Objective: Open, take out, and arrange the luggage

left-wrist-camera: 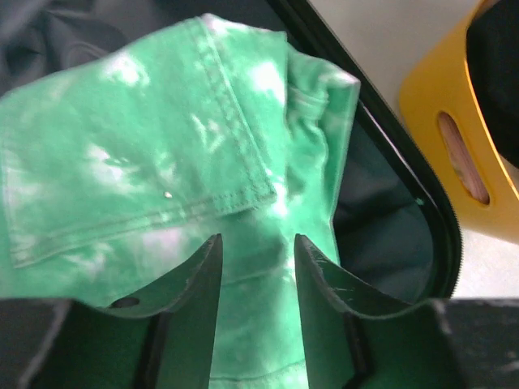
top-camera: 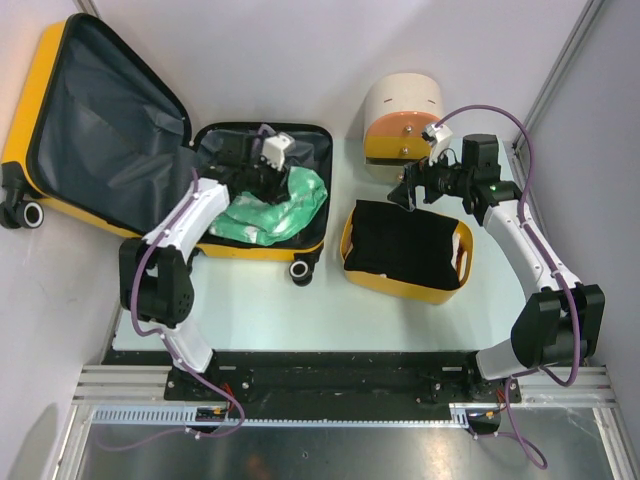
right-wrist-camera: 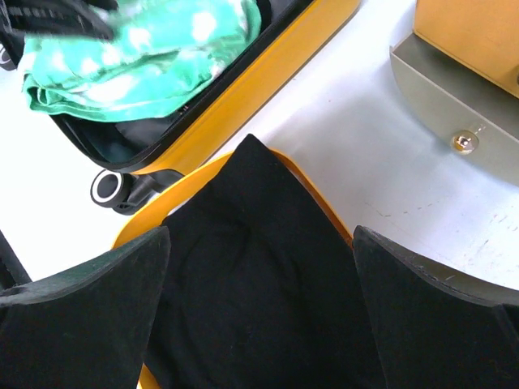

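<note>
The big yellow hard suitcase lies open on the left. Its crumpled green cloth sits right under the left fingers, which are narrow; they are not pinching it. The right fingers, spread wide, are farther away.

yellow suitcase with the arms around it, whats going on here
The luggage lies open on the table. The left gripper is over it, fingers partly open above the green garment, not pinching it. The right gripper hangs open over the black cloth in the yellow bin.
</note>
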Robot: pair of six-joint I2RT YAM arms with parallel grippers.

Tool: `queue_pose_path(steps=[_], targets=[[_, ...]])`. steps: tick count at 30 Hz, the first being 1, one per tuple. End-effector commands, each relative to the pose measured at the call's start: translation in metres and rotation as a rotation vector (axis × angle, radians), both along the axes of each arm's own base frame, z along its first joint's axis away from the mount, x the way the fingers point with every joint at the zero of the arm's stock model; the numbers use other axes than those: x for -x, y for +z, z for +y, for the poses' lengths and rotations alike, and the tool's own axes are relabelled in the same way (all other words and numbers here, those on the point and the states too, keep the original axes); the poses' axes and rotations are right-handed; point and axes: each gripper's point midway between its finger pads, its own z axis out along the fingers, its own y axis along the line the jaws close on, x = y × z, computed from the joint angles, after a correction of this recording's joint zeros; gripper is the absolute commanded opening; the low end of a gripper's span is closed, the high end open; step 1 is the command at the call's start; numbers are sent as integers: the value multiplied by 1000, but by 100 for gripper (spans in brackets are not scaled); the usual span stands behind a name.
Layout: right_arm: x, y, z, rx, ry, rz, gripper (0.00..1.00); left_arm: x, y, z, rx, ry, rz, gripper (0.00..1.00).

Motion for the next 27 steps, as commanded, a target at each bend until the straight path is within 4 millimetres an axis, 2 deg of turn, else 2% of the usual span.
queue_pose_path(steps=[1,2,4,5,8,12,19,20,27], targets=[[-2,18,2,-21,14,-51,100,15,-17,-6,-115,-45,-14,50],[-1,19,2,-21,16,-54,100,20,-27,-4,-151,-77,-9,58],[0,17,1,-14,15,-50,100,33,-34,-6,-203,-130,2,74],[1,18,1,-13,17,-51,100,37,-37,-5,-239,-170,-4,94],[2,15,1,-13,19,-37,100,52,-41,-4,-319,-215,-6,100],[0,13,3,-26,24,-37,100,63,-55,-13,-397,-240,-3,100],[0,14,5,-22,25,-44,100,45,-80,-8,-539,-168,16,100],[0,14,4,-19,23,-42,100,41,-84,0,-592,-146,10,100],[0,14,1,-11,16,-47,100,38,-100,7,-691,-143,3,99]])
